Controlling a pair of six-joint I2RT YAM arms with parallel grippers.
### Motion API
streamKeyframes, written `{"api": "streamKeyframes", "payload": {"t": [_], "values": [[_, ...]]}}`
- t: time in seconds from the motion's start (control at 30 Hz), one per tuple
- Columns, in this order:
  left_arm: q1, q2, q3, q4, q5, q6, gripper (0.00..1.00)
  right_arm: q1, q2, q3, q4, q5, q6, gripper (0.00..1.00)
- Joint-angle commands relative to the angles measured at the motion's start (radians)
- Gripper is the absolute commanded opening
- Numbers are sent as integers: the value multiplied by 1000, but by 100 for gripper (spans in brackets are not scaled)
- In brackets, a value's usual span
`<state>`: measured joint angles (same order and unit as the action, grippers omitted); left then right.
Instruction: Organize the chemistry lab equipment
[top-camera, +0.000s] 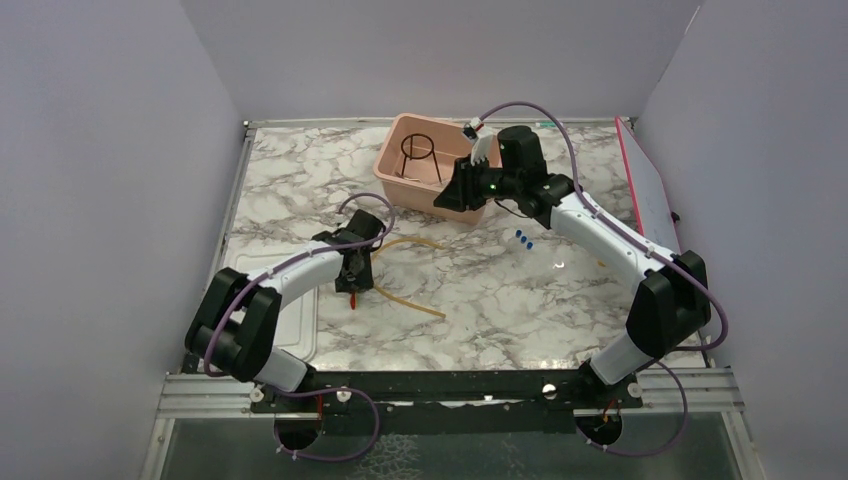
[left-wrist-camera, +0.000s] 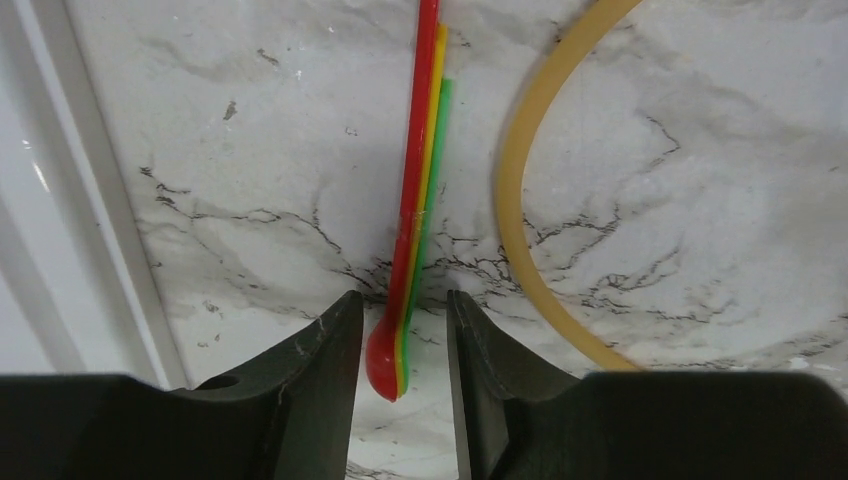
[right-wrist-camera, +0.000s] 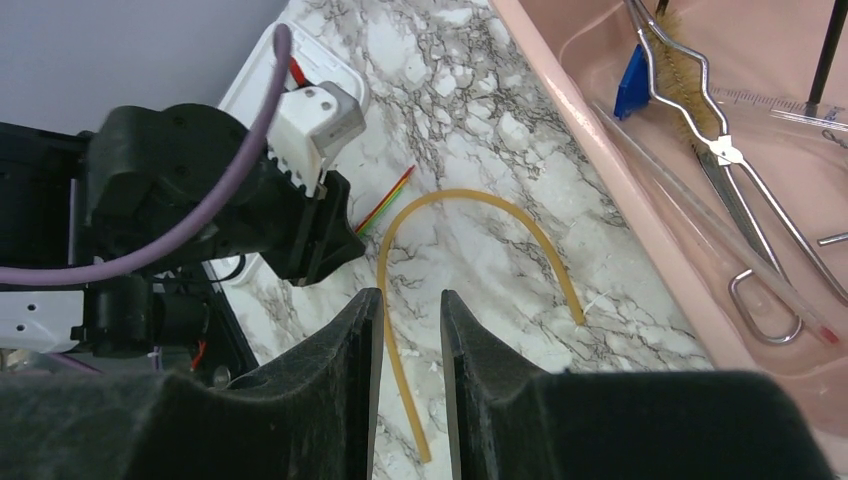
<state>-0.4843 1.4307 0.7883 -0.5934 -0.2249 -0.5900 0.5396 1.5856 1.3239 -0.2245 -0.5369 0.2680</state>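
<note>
Just beside pink tub (right-wrist-camera: 562, 100), right gripper (right-wrist-camera: 405, 297).

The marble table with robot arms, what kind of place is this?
Probably a robot practice booth, dressed as a chemistry lab: plain walls box in the marble table, and metal tongs and a wire ring stand sit in a pink tub.

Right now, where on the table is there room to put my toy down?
Bare marble lies left of the pink tub, toward the back corner, and in the near middle between the tan tube and the right arm. It's crowded by the left gripper, where coloured spoons and tube lie close, and inside the tub.
</note>
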Motion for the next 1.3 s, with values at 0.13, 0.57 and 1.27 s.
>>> {"api": "streamKeyframes", "payload": {"t": [0.13,0.57,1.27], "values": [[6,77,57,-41,-14,83,29,3,-33,-12,30,-12,-20,31],[4,-45,200,-41,18,174,4,2,-70,-41,51,-37,5,31],[4,-350,210,524,623,-4,4,120,-158,-191,509,-20,348,45]]}}
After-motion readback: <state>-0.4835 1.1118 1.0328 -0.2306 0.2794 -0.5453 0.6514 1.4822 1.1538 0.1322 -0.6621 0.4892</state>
